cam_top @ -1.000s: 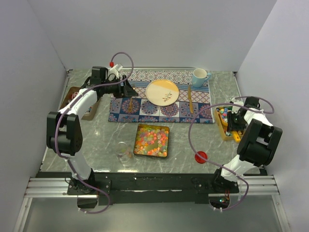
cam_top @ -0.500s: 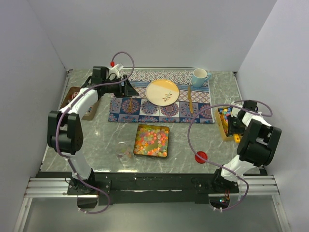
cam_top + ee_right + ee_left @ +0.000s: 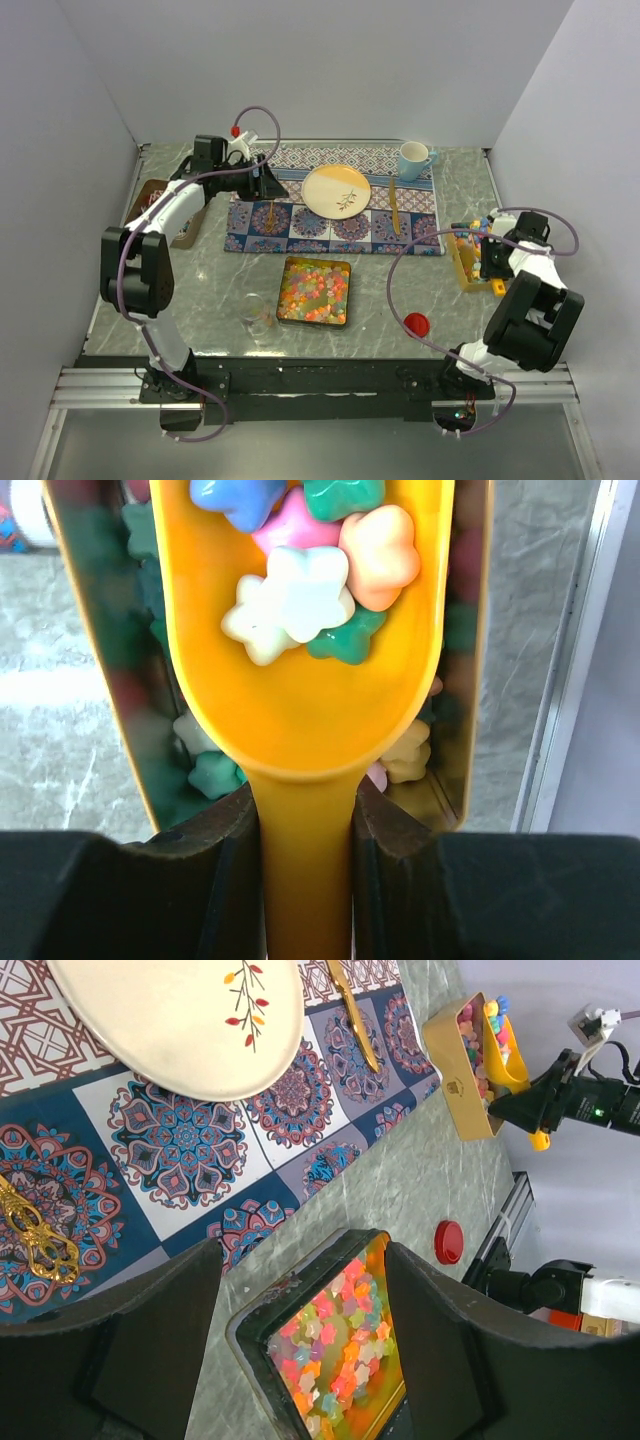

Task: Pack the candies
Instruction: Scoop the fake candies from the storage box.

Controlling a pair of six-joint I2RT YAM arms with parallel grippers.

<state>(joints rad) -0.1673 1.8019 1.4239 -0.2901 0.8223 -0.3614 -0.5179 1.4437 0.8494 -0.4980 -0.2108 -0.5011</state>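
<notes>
Right gripper point(image 3: 303, 825) pinches the handle of an orange scoop point(image 3: 300, 710), its fingers pressed against both sides, at the right edge of the marble-patterned table point(image 3: 200, 290). Star-shaped candies point(image 3: 300, 580) in blue, pink, white, peach and green sit heaped in the scoop's bowl. The bowl hangs over a narrow gold box point(image 3: 95, 670) that holds more of the sweets. Further candies fill a dark square tray point(image 3: 346, 295) at the middle of the table, well apart from the box. A clear glass point(image 3: 256, 315) stands just beside the tray's near left corner, and a red cap point(image 3: 416, 323) lies between the tray and the right arm. Left gripper point(image 3: 300, 1250) hovers with its fingers spread wide over the left end of a patterned placemat point(image 3: 330, 228), near an ornate gold utensil point(image 3: 35, 1235) lying on the mat. On the same mat rest a cream plate point(image 3: 336, 190) with a leaf sprig, a plain gold utensil point(image 3: 394, 205) just to its right, and a pale blue mug point(image 3: 413, 159) at the far right corner.
</notes>
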